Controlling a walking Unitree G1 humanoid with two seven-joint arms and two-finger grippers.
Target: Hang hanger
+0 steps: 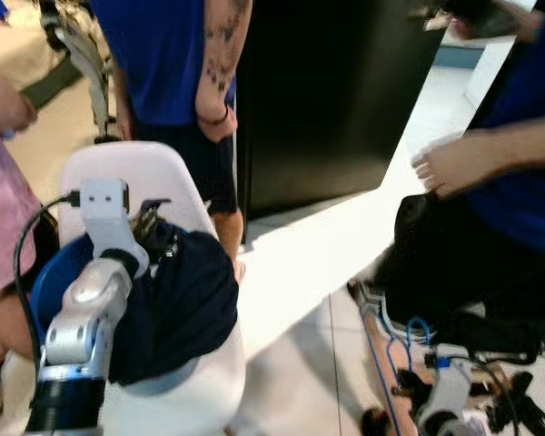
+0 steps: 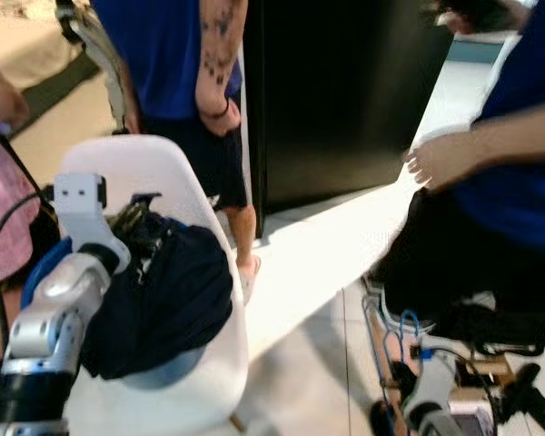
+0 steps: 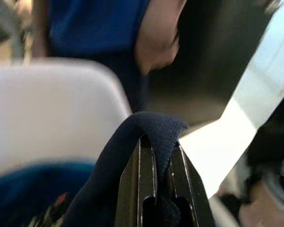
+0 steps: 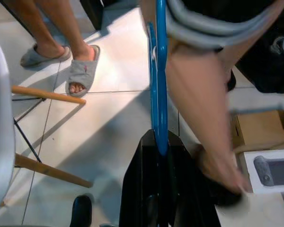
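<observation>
A person in pink (image 1: 2, 218) stands at the far left. Beside them the left arm (image 1: 82, 318) reaches over a white chair (image 1: 145, 173). On the seat lies a dark navy garment (image 1: 177, 291) over something blue. The left tool (image 3: 156, 189) has its fingers together, clamped on a fold of the garment, which loops over the fingertips in the left wrist view. Whether a hanger sits inside the garment cannot be told.

Behind the chair stands a person in a blue shirt (image 1: 163, 54) and grey slippers (image 4: 83, 71), next to a black cabinet (image 1: 336, 91). The floor (image 1: 300, 254) is pale tile.

At the right, another person in blue (image 1: 518, 173) bends in, one hand (image 1: 450, 163) held out. Low at the right, the right tool (image 4: 158, 189) is closed on a blue hanger (image 4: 158, 71), which rises upright from its fingers, close to a person's leg (image 4: 203, 109).
</observation>
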